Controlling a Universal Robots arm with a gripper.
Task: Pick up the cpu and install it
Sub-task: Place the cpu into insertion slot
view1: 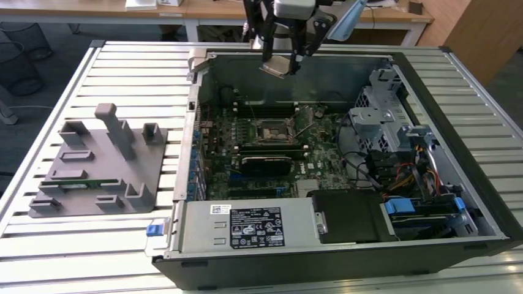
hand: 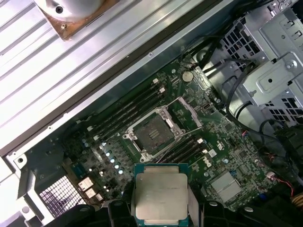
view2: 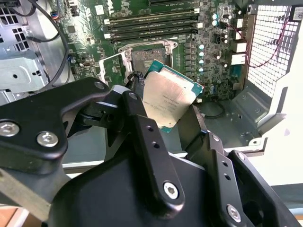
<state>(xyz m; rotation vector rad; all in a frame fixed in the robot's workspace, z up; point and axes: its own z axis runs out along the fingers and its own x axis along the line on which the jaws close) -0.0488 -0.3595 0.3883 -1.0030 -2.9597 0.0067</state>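
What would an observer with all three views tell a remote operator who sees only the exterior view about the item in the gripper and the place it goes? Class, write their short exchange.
Operator: The gripper hangs high at the back, holding something tan. What is it?
Observer: In the second wrist view it is the chip, a silver plate with a green rim, clamped by two opposite edges.
Operator: Is the socket free? It looks like a dark square to me.
Observer: In the first wrist view the socket is bare, with nothing seated inside its metal frame.
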